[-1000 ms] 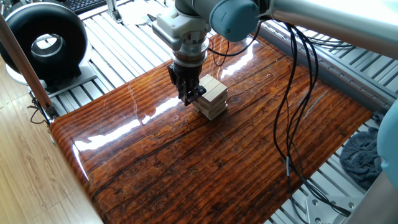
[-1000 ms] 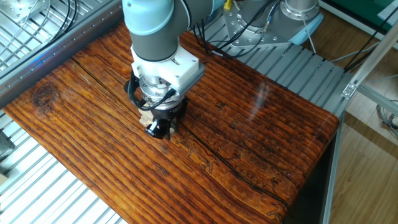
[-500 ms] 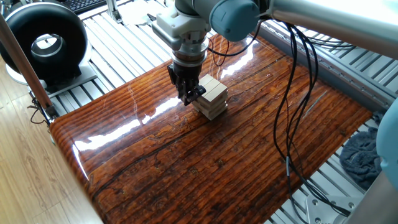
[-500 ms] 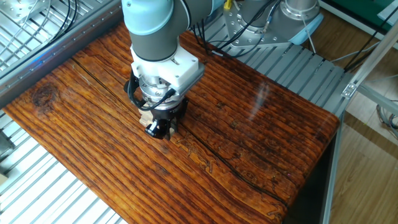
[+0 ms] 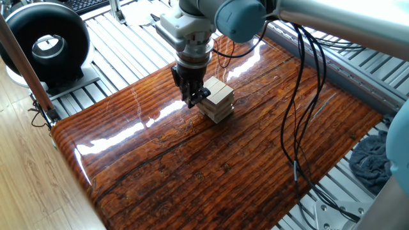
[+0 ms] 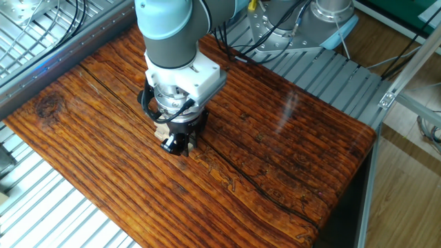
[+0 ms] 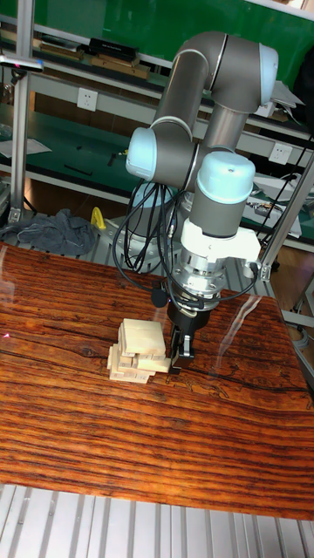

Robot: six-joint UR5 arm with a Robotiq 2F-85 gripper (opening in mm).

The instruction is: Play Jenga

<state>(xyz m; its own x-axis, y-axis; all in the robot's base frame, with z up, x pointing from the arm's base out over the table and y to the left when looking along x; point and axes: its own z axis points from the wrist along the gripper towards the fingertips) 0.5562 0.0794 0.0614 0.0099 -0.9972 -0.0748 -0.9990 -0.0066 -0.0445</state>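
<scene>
The Jenga tower [image 5: 217, 98] of pale wooden blocks stands on the table's far half, its lower layers slightly askew [image 7: 138, 350]. My gripper [image 5: 193, 99] hangs straight down against the tower's side, fingertips low near the table [image 7: 180, 357]. The fingers look closed on the end of a block that sticks out of a lower layer toward them. In the other fixed view the gripper [image 6: 176, 142] covers most of the tower; only pale block ends [image 6: 160, 131] show beside it.
The glossy wooden table [image 5: 211, 166] sits on a ribbed metal bench. A black round fan [image 5: 45, 45] and a copper pole [image 5: 25, 64] stand off its left corner. Black cables [image 5: 297, 115] hang from the arm over the right side. A grey cloth [image 5: 374, 160] lies far right.
The gripper is still at the tower's side. The tower itself looks unchanged.
</scene>
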